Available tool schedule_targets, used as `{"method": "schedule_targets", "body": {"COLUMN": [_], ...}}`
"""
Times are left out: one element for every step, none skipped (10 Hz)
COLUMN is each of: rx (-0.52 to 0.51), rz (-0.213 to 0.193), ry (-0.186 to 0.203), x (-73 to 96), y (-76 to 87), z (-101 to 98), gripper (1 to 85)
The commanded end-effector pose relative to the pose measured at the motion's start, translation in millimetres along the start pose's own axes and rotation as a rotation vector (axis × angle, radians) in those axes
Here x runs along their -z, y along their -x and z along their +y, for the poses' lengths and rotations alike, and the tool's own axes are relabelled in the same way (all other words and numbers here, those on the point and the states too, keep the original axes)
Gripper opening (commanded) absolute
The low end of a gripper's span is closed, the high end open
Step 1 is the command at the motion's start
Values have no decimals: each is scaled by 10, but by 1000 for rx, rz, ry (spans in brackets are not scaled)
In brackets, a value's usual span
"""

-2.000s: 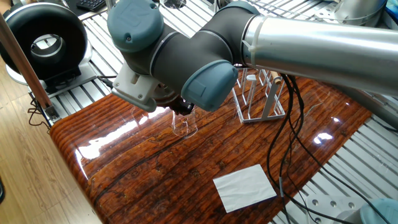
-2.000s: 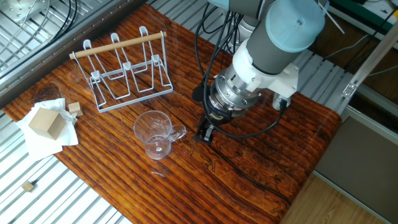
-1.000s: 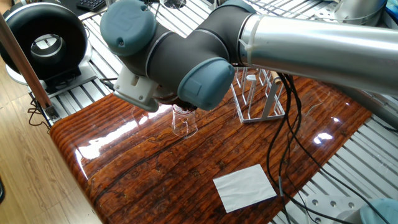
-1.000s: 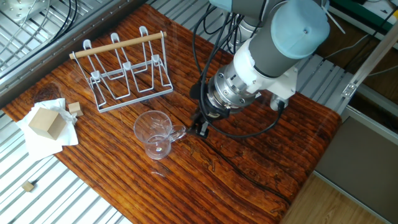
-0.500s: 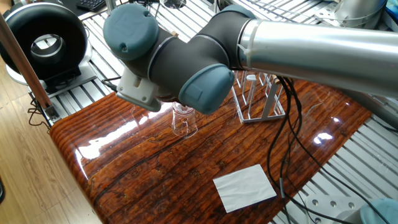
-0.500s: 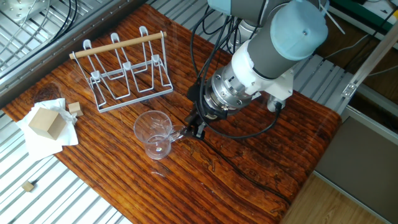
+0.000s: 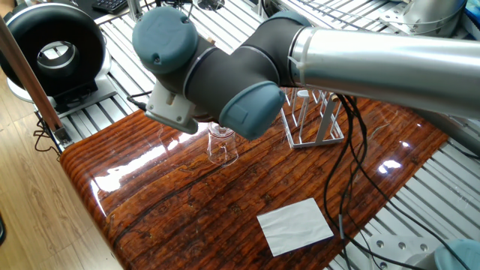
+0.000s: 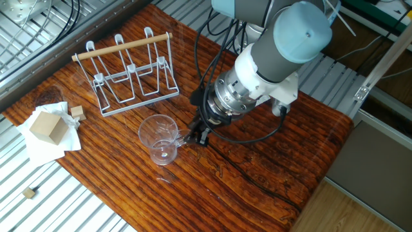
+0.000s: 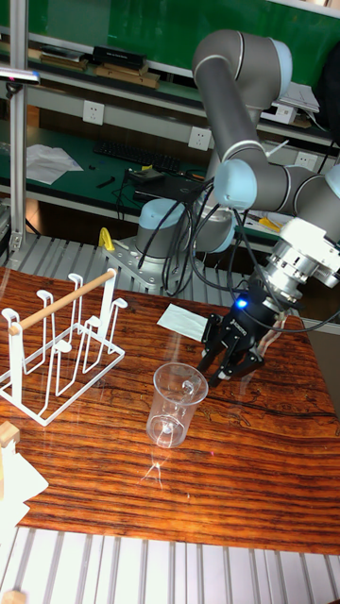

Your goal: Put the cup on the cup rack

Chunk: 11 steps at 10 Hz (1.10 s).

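Note:
The cup [image 8: 159, 140] is a clear glass with a small side handle, standing upright on the wooden table [image 8: 257, 174]. It also shows in the tall fixed view as the cup [image 9: 175, 401] and, half behind the arm, as the cup [image 7: 223, 148]. My gripper [image 8: 196, 136] hangs low just right of it, open, its black fingers level with the handle; nothing is held. In the tall view the gripper [image 9: 229, 368] has its fingers spread beside the cup's rim. The cup rack [image 8: 122, 46], white wire with a wooden rod, stands behind the cup; cup rack [image 9: 57, 307], cup rack [image 7: 328, 120].
A wooden block [image 8: 46, 127] on crumpled paper and a small block [image 8: 77, 111] lie left of the rack. A white sheet [image 7: 295, 225] lies near the table's front. Black cables [image 8: 244, 177] trail across the table behind the gripper. A black round fan [image 7: 52, 49] sits off the table.
The gripper has slid low across the table toward the cup's handle, closing the gap. Cup and rack have not moved.

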State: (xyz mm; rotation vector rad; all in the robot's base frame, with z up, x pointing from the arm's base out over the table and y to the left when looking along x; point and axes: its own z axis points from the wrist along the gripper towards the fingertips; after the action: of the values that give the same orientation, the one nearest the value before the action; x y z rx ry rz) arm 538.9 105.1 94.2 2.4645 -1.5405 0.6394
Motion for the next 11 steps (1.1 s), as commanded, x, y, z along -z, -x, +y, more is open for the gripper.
{"method": "schedule_targets", "body": {"rx": [-7,-6,-6,-6,-6,-8,-12,-19,-14,-12,-13], "rz": [-12,-10,-8,-8,-7,-7,-7,-6,-2,-1,-1], "ry": [-10,-12,-13,-13,-15,-16,-15,-14,-16,-19,-22], "x": [-60,-67,-75,-85,-105,-125,-141,-148,-153,-158,-159], "y": [12,7,5,8,14,19,31,43,31,29,29], "z": [7,9,18,25,33,43,59,79,76,70,61], "gripper": [387,387,387,387,387,390,390,390,397,397,397]}}
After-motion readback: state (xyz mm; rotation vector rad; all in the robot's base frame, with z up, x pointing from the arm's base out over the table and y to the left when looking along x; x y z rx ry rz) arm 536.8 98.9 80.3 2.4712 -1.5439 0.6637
